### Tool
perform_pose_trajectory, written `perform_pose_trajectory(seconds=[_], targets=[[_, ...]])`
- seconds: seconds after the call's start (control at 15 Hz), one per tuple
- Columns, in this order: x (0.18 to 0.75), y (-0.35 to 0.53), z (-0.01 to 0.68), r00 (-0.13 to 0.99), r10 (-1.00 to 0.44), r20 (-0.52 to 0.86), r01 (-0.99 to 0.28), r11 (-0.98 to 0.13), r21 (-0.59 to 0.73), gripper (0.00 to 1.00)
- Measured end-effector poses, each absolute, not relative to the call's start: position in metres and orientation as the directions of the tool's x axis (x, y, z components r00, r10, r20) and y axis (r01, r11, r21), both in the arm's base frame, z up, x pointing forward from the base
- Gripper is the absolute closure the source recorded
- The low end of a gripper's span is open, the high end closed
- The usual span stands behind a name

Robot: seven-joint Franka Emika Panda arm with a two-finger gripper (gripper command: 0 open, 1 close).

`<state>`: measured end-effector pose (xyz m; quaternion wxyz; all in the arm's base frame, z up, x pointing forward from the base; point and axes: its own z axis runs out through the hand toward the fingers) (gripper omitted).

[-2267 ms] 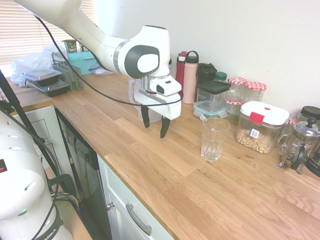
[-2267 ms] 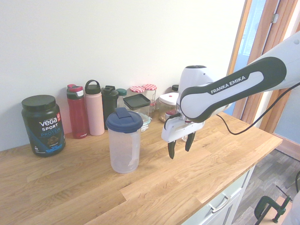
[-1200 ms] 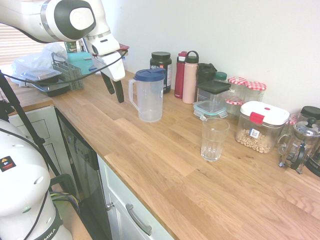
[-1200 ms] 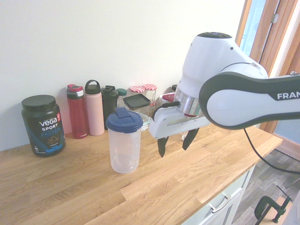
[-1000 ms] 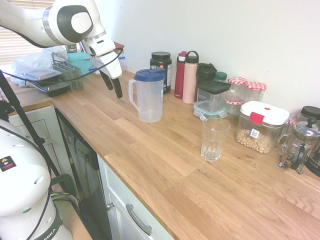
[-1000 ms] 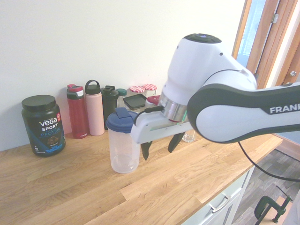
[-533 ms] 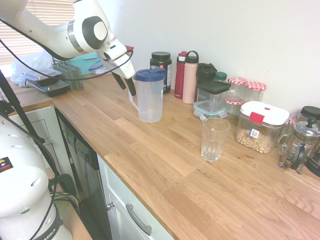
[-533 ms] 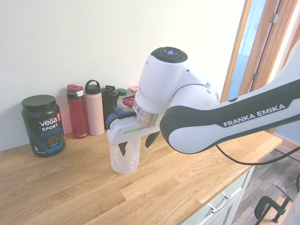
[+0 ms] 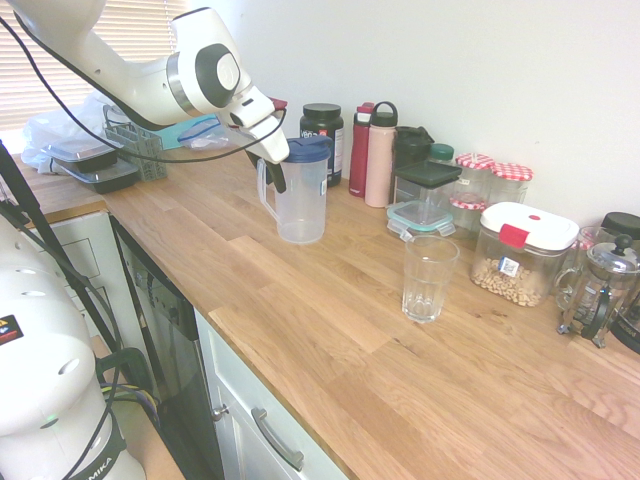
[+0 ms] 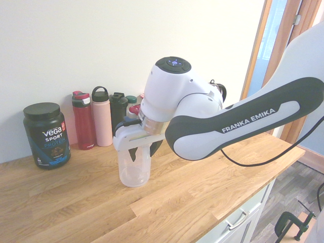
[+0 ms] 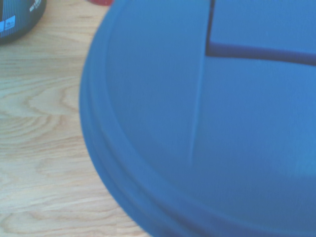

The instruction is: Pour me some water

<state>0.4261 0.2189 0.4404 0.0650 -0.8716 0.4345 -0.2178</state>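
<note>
Now the white arm's pincer (image 9: 276, 176) has swung in from nine o'clock to straddle the handle of the clear plastic jug with the blue lid (image 9: 298, 192), its jaws narrowing but not visibly clamped, while the empty clear drinking glass (image 9: 428, 277) waits on the wooden table (image 9: 330, 330) at the jug's four o'clock, so pouring has yet to start.

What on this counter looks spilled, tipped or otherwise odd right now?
Nothing stands out. The pitcher stands upright with its blue lid on, the glass is upright and empty, and the wooden counter looks dry. The gripper sits at the pitcher's handle.

Wooden counter (image 9: 330, 340) bears lidded jug (image 9: 300, 205), glass (image 9: 428, 278), bottles (image 9: 379, 155), jars (image 9: 520, 255).
</note>
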Motion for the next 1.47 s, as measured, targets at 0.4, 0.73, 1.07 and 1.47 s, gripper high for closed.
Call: perform_pose_trajectory(seconds=[0.4, 0.73, 1.07, 1.47], targets=[[0.426, 0.221, 0.439, 0.527, -0.786, 0.323, -0.729, -0.614, -0.304, 1.0], [0.427, 0.217, 0.441, 0.52, -0.794, 0.314, -0.735, -0.604, -0.31, 1.0], [0.406, 0.187, 0.476, 0.563, -0.763, 0.317, -0.694, -0.645, -0.321, 1.0], [0.334, 0.078, 0.529, 0.785, -0.542, 0.298, -0.49, -0.839, -0.237, 1.0]])
